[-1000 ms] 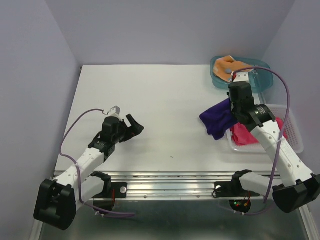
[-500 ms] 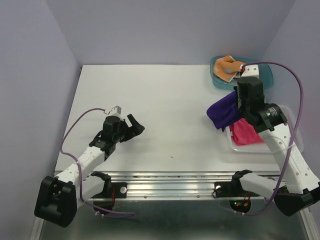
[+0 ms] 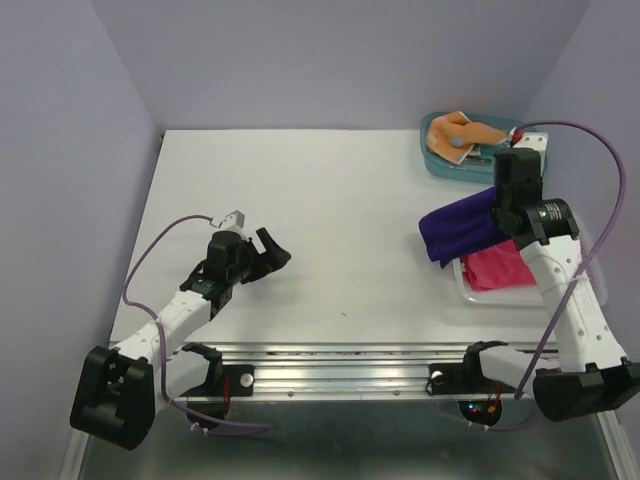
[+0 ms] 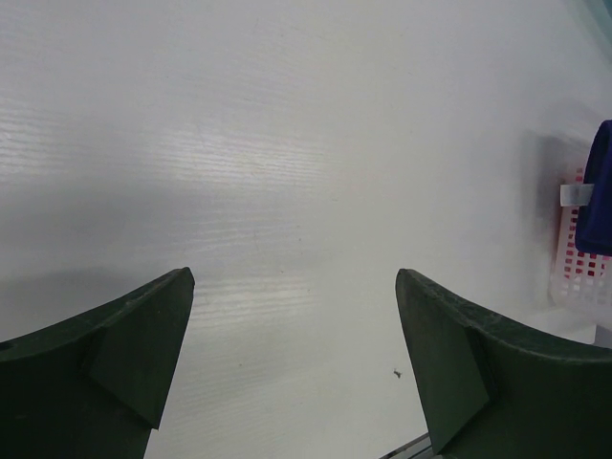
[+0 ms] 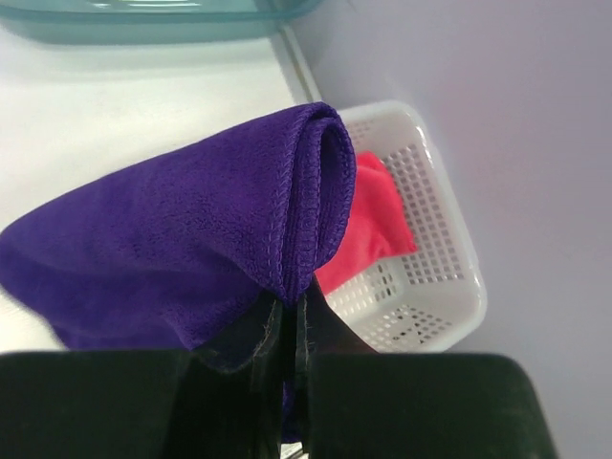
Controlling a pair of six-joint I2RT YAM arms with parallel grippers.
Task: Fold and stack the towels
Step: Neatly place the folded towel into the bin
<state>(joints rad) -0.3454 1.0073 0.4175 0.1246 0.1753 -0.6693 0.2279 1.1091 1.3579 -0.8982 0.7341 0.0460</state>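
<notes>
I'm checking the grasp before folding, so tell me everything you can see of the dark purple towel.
The dark purple towel is soft, fuzzy cloth with a stitched hem, bunched and doubled over, not flat. The right gripper is shut on a folded edge; the rest sags left over the table, beside the white basket holding the pink-red towel. Whether it touches the table is unclear.

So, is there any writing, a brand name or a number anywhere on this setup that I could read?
None: no text can be read in any view.
The purple towel, pink-red towel, white basket and teal tray show no print.
The small pale tag on the left arm is too small to tell whether anything is written on it.
</notes>
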